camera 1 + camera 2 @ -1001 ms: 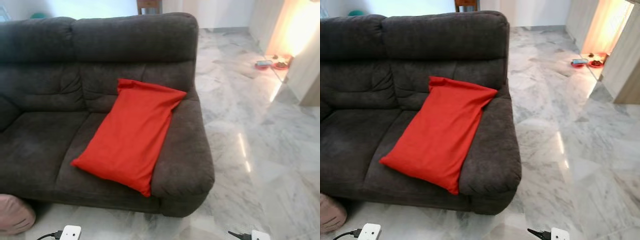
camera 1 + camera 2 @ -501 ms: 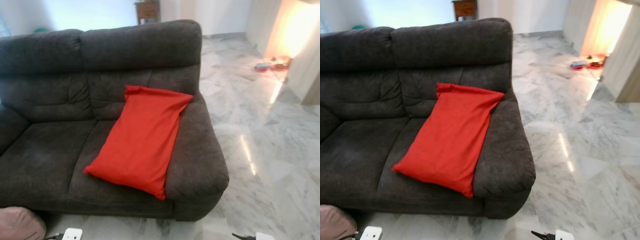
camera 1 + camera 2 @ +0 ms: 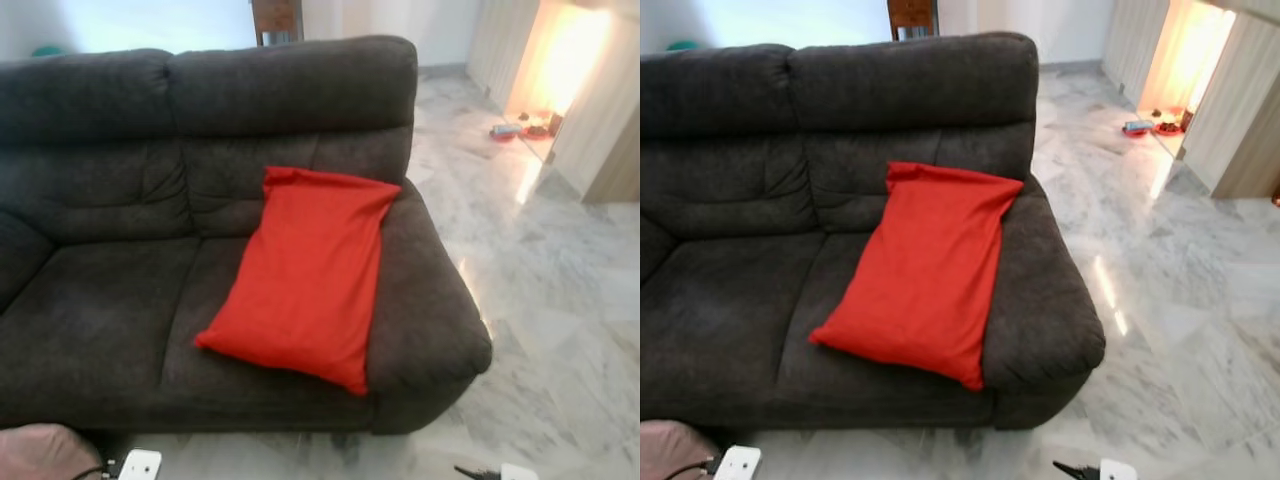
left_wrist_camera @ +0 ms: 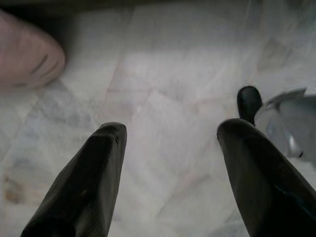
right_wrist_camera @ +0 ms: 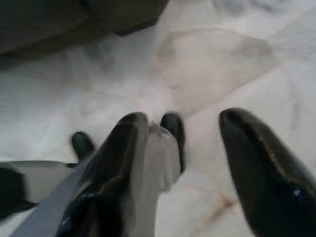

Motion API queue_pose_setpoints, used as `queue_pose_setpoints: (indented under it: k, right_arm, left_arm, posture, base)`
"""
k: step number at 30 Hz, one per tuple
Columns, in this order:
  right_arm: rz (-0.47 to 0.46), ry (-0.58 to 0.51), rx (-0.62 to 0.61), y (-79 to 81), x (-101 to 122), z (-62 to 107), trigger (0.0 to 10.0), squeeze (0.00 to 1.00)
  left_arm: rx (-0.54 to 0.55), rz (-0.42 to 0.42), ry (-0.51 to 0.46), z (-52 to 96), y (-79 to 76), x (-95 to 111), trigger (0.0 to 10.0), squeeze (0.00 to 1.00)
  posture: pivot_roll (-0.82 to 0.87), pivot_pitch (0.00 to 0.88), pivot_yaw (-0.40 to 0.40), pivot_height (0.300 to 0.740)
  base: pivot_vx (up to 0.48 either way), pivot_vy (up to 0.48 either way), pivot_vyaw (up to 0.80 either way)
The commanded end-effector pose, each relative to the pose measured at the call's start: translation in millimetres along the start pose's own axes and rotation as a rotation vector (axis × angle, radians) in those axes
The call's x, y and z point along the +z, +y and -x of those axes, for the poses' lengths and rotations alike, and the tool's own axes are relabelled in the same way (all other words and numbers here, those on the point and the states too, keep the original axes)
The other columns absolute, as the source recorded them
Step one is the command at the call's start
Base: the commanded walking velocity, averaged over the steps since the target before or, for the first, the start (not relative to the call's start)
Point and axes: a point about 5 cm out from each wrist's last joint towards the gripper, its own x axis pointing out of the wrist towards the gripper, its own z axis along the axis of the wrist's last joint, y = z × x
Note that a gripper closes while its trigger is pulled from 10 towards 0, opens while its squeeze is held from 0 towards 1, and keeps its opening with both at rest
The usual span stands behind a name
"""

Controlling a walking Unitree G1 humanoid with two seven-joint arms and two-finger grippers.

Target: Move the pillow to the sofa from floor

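Observation:
The red pillow (image 3: 305, 265) lies on the right seat of the dark grey sofa (image 3: 100, 290), tilted with its long side against the right armrest (image 3: 425, 300). Both arms hang low in front of the sofa, above the marble floor. My left gripper (image 4: 170, 131) is open, with bare floor between its two black fingers (image 4: 84, 182). My right gripper (image 5: 185, 118) is open too and holds nothing; the other arm's silver wrist and black fingertips show beyond it. White wrist parts (image 3: 140, 463) peek in at the bottom edge of the eye views.
A pink cushion-like thing (image 3: 40, 455) sits on the floor by the sofa's front left. Marble floor (image 3: 560, 300) spreads to the right. Beyond it are a lit doorway with small red dishes (image 3: 520, 128) and a wood-panelled wall (image 3: 600, 140).
The camera has shifted, so sofa and pillow sit further right and lower in the picture. The pillow itself stays where it lay on the sofa.

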Motion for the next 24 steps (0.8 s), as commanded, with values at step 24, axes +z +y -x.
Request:
queue_pose_setpoints:
  k: [24]
  right_arm:
    - [0.009, 0.005, -0.011, -6.8, -0.5, 0.9, 10.0, 0.0]
  left_arm:
    - [0.004, 0.005, -0.009, -1.0, 0.2, 5.3, 10.0, 0.0]
  posture:
    - [-0.05, 0.0, 0.048, 0.74]
  base:
    - [0.0, 0.393, 0.0]
